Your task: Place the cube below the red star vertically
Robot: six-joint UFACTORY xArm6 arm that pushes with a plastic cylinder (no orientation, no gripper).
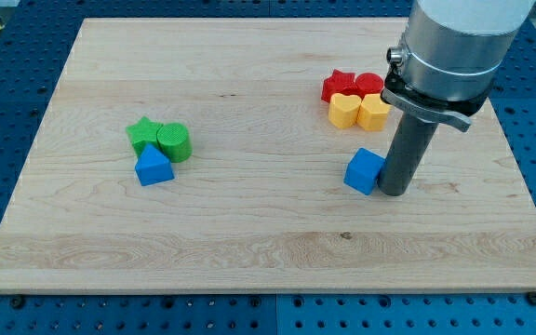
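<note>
Small blue plastic-looking cube [365,171] sat touching my tip [395,193] on its view-left side, on the pale wooden board [249,242]. No pincer on this rig, only the dark rod, so nothing spread or pinching. Red star block [340,86] lay up-view and slightly left of my tip, packed against a red rounded block [369,85] and two yellow blocks [359,111]. Cube judged light, rigid, prone to twist under an off-centre push; best pushed square on a flat face. Rod hid the cube's right face; yellow shapes unclear

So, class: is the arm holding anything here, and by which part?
Nothing is held. My tip only rests beside the blue cube, at its right side in the view.
</note>
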